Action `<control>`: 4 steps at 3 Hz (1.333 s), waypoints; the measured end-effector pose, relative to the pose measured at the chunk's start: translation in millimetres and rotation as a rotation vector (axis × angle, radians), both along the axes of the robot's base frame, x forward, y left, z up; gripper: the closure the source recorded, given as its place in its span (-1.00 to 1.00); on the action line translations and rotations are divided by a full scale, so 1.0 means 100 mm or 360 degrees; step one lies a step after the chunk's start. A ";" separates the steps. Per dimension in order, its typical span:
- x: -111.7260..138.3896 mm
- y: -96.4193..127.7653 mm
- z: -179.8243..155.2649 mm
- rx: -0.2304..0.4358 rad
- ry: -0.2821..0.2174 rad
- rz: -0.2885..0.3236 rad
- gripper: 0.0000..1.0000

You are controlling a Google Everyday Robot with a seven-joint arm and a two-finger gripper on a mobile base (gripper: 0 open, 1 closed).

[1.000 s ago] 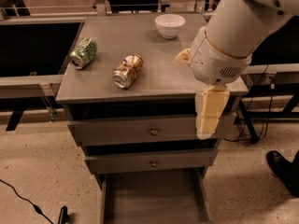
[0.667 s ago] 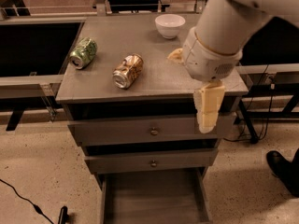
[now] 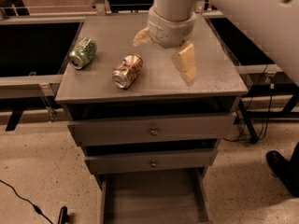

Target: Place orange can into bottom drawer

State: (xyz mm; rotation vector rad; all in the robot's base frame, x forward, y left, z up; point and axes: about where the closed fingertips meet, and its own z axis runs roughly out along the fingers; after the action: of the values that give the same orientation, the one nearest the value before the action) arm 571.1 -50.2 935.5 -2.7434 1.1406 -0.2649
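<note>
My gripper (image 3: 162, 59): over the cabinet top (image 3: 219, 76), jaws spread wide, empty. Orange can (image 3: 127, 71): on its side on that top, near me, not touching, green can (image 3: 82, 53) further off. Bottom drawer (image 3: 154, 197): pulled open under two knobbed drawers (image 3: 152, 130)

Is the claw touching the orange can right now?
Apart. The camera view shows bare tabletop between the open claw and the orange can lying on its side.

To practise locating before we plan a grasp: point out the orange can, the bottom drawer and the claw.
orange can (image 3: 127, 71): camera view, middle of its label.
bottom drawer (image 3: 154, 200): camera view, its bare floor.
claw (image 3: 162, 59): camera view, midway between its open fingertips, above the cabinet top (image 3: 103, 90), right of the can.
</note>
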 end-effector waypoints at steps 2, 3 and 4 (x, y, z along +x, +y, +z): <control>0.82 0.43 -0.20 -0.0060 0.0014 0.0533 -1.00; 1.03 0.63 -0.57 0.0020 0.0095 0.0668 -0.70; 1.12 0.76 -0.83 0.0062 0.0156 0.0710 -0.23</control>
State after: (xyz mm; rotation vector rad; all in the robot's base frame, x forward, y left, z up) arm 683.1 25.8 852.9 -2.9034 0.5160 -0.0496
